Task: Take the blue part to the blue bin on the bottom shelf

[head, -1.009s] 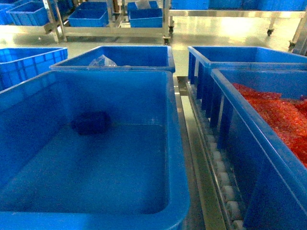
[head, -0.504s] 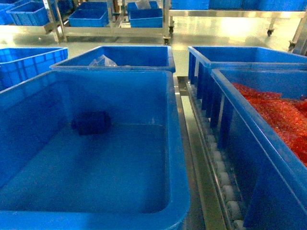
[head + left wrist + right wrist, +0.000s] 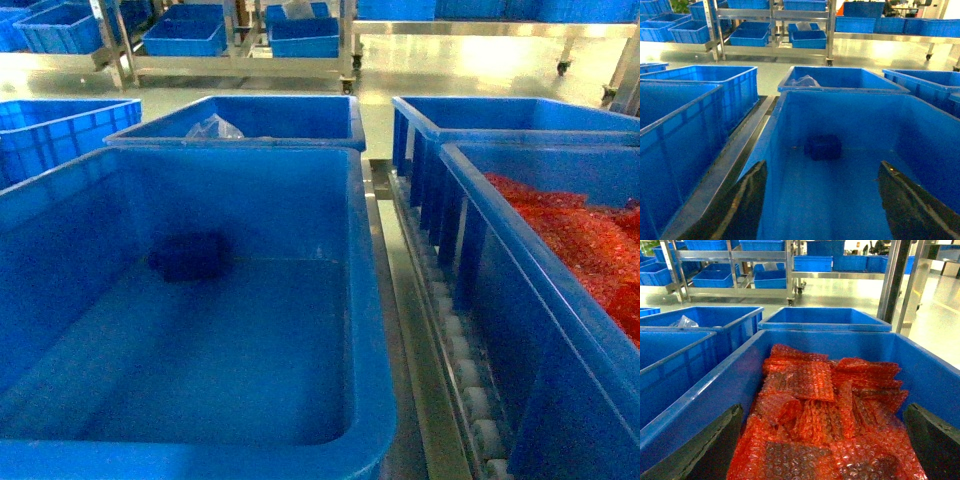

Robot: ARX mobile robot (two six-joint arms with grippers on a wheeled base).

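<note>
We are holding our left pincer (image 3: 822, 200) spread wide and empty over the blue bin (image 3: 790, 95); the blue part (image 3: 823, 147) is lying on the bin floor. Our right pincer (image 3: 822, 450) is gaping over red bubble-wrap pieces (image 3: 815, 405).

The head view shows no part of the robot. In each wrist view, only the tool's two fingers show. The left tool (image 3: 822, 200) has two black, flat, glossy fingers (image 3: 747, 205) at 7 and 5 o'clock, slanting in toward their tips. The right tool (image 3: 820, 450) has two dark grey, matte, wedge-shaped fingers (image 3: 705, 450) at 7 and 5 o'clock.
</note>
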